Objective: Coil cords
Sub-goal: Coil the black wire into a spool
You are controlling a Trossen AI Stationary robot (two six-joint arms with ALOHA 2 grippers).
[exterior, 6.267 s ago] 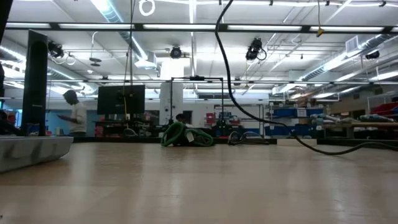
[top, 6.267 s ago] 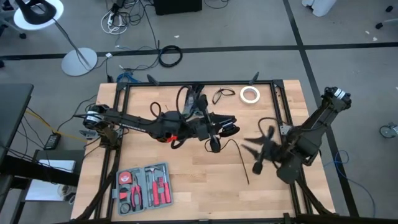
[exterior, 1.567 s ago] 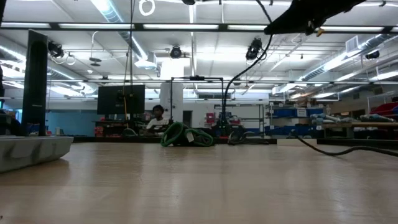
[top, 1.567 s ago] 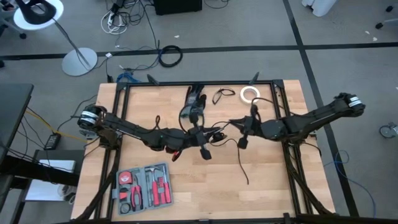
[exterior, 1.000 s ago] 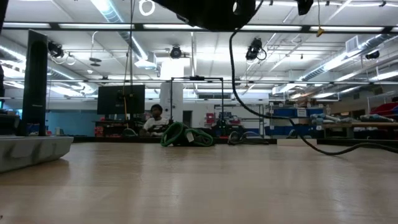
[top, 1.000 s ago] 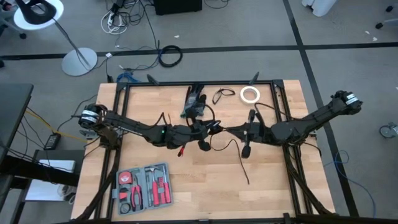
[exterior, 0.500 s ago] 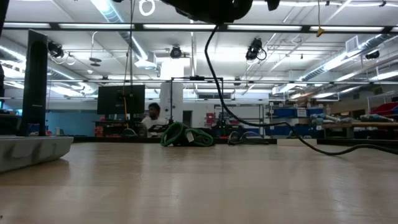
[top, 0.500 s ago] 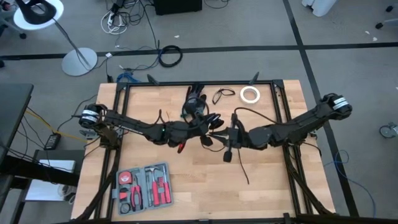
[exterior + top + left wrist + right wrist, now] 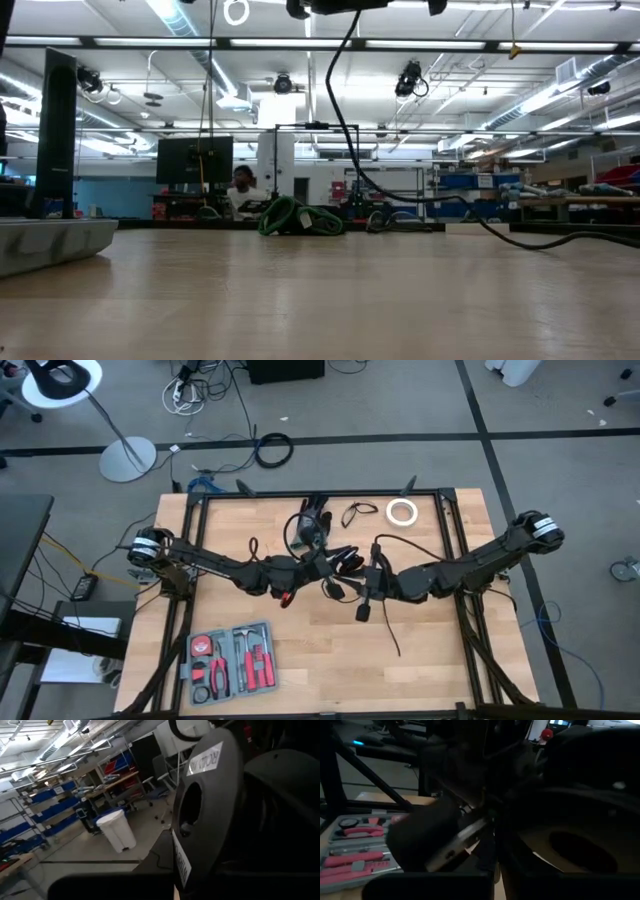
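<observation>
Near edge: my tool kit (image 9: 232, 660) lies at the table's (image 9: 440, 660) left front corner. Centre: my left gripper (image 9: 330, 560) and right gripper (image 9: 368, 588), both closed, meet over the table's middle, each apparently pinching the black cord (image 9: 385, 615); its loose tail trails toward the front edge. Risk, as I judge it: with both arms this close, the wrists may collide, or the tail may snag and pull the coil apart. Far edge: a pair of dark safety glasses (image 9: 357, 513) beside the white tape roll (image 9: 402, 511).
</observation>
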